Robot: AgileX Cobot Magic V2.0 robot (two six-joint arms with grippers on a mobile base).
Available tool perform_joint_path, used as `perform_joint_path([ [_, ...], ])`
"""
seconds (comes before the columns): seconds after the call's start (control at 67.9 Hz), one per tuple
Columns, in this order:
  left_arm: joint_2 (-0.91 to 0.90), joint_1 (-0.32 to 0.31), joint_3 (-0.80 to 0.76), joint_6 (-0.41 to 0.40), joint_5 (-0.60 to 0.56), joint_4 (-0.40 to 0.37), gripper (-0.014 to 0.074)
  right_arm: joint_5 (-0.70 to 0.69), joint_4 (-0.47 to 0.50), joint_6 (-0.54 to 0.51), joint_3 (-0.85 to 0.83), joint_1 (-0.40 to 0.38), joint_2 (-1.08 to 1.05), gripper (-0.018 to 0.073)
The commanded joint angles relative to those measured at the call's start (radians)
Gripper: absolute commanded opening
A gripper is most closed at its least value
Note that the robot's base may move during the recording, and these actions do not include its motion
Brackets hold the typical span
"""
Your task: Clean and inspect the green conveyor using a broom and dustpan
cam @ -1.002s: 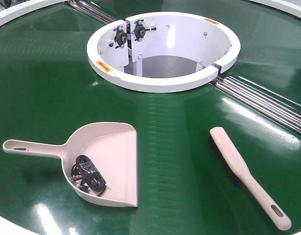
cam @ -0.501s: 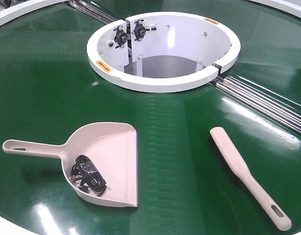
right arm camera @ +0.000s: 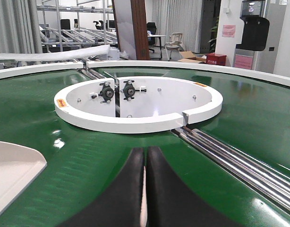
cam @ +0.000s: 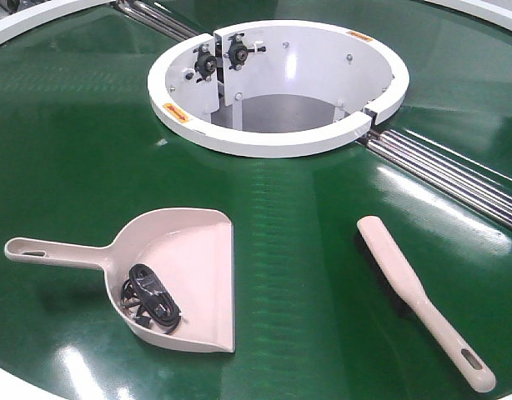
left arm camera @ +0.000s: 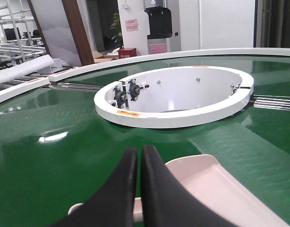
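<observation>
Both grippers, left gripper (left arm camera: pixel 138 156) and right gripper (right arm camera: pixel 146 158), are seen closed and empty; nothing has shifted: dustpan (cam: pixel 185 271) at 7 o'clock, broom (cam: pixel 414 296) at 4 o'clock lie ungrasped.

The left tool (left arm camera: pixel 138 156) is held well above the belt (left arm camera: pixel 50 156), its black fingers (left arm camera: pixel 121 189) pressed together. Just right of them lies the dustpan (left arm camera: pixel 216 189). Farther off sits the white ring (left arm camera: pixel 178 97), rollers (left arm camera: pixel 272 103) at its right.

Left hand (left arm camera: pixel 138 163), right hand (right arm camera: pixel 146 163): smooth matte black fingers, tapering to rounded tips.
</observation>
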Motion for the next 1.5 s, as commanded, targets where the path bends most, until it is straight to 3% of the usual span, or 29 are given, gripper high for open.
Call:
perform_joint_path([
  [0.0,0.007,-0.005,-0.034,-0.005,-0.064,0.001,-0.0008,-0.075,0.003,-0.002,-0.027,-0.006,0.018,-0.0009],
  [0.206,0.006,-0.005,-0.022,-0.004,-0.073,0.004,-0.0008,-0.075,0.003,-0.002,-0.027,-0.006,0.018,-0.0009],
  [0.295,0.003,-0.005,0.012,-0.028,-0.071,0.054,-0.0008,-0.075,0.003,-0.002,-0.027,-0.006,0.018,-0.0009],
  [0.354,-0.009,-0.005,0.046,-0.113,-0.076,0.123,-0.0008,-0.075,0.003,-0.002,-0.027,-0.006,0.018,-0.0009],
  [0.486,-0.074,0.011,0.162,-0.392,-0.156,0.342,-0.0008,-0.075,0.003,-0.002,-0.027,-0.006,0.018,-0.0010],
  [0.545,-0.120,0.046,0.226,-0.463,-0.194,0.356,-0.0008,-0.073,0.003,-0.002,-0.027,-0.006,0.018,-0.0010],
  [0.589,-0.164,0.076,0.217,-0.500,-0.083,0.357,-0.0008,-0.072,0.003,-0.002,-0.027,-0.006,0.018,-0.0010],
  [0.781,-0.341,0.147,0.219,-0.517,0.103,0.369,-0.0008,-0.071,0.003,-0.002,-0.027,-0.006,0.018,-0.0010],
  [0.928,-0.334,0.147,0.219,-0.544,0.109,0.378,-0.0008,-0.069,0.003,-0.002,-0.027,-0.006,0.019,-0.0010],
  [1.105,-0.334,0.147,0.219,-0.699,0.107,0.481,-0.0008,-0.069,0.003,-0.002,-0.027,-0.006,0.019,-0.0010],
  [1.488,-0.333,0.147,0.218,-0.709,0.109,0.479,-0.0008,-0.069,0.003,-0.002,-0.027,-0.006,0.019,-0.0010],
])
